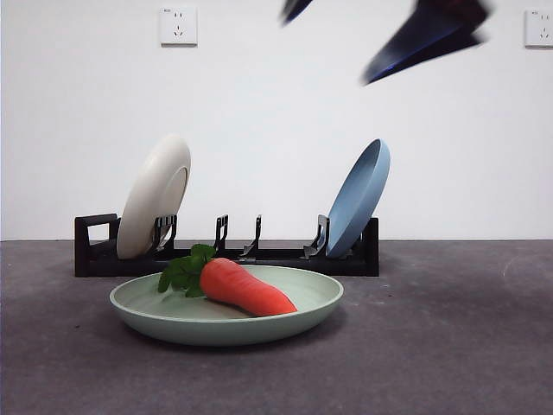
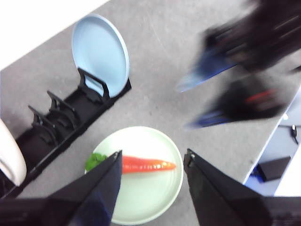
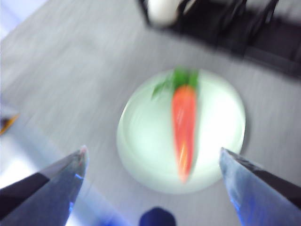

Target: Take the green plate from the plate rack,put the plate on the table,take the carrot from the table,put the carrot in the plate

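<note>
In the front view we see the green plate (image 1: pixel 226 309) lying flat on the table (image 1: pixel 449 346), in the lower middle of the frame, and the carrot (image 1: pixel 246 288) lies inside it, with its leaves toward the left and its thin end toward the right. Just behind the plate stands the plate rack (image 1: pixel 226 257), in the middle of the frame. A cream-white plate (image 1: pixel 154 195) leans in the rack near its left end, and a light blue plate (image 1: pixel 359 198) leans near its right end; the slots between them hold nothing. At the upper right of this view the right gripper (image 1: pixel 380 39) shows as blurred dark tips, high above the table and well apart from the plate. In the right wrist view its jaws are spread wide, with nothing between them, and the plate with the carrot is seen under them. The left gripper (image 2: pixel 153 165) has its jaws partly open and holds nothing; in its view the plate and carrot appear between the two jaws, below them.
</note>
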`<act>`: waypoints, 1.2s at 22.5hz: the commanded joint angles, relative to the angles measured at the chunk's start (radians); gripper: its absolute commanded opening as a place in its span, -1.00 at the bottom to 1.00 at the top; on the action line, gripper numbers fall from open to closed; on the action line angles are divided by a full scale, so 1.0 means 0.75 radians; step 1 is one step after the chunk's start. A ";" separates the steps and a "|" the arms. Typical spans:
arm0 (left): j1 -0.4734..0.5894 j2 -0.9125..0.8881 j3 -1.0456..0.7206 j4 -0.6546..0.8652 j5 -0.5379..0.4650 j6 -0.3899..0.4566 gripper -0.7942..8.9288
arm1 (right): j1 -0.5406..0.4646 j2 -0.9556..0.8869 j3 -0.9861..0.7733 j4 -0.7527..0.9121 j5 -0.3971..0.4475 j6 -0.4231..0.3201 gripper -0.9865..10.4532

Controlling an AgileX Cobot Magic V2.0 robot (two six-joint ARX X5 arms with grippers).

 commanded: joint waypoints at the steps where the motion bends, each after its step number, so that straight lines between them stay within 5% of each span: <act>1: -0.001 -0.001 -0.006 -0.024 0.000 -0.032 -0.38 | 0.004 -0.123 -0.009 -0.227 -0.066 0.009 -0.01; 3: -0.001 -0.001 -0.006 -0.064 0.002 -0.032 -0.39 | 0.004 -0.207 -0.009 -0.382 -0.109 0.009 -0.03; 6: -0.001 -0.001 -0.006 -0.134 0.005 -0.041 -0.45 | 0.004 -0.292 -0.009 -0.517 -0.129 0.008 -0.52; 9: -0.001 -0.001 -0.006 -0.185 0.006 -0.046 -0.88 | 0.004 -0.325 -0.009 -0.545 -0.130 0.007 -0.87; 27: -0.001 -0.001 -0.006 -0.216 0.003 -0.070 -0.84 | 0.003 -0.339 -0.009 -0.545 -0.123 0.012 -0.82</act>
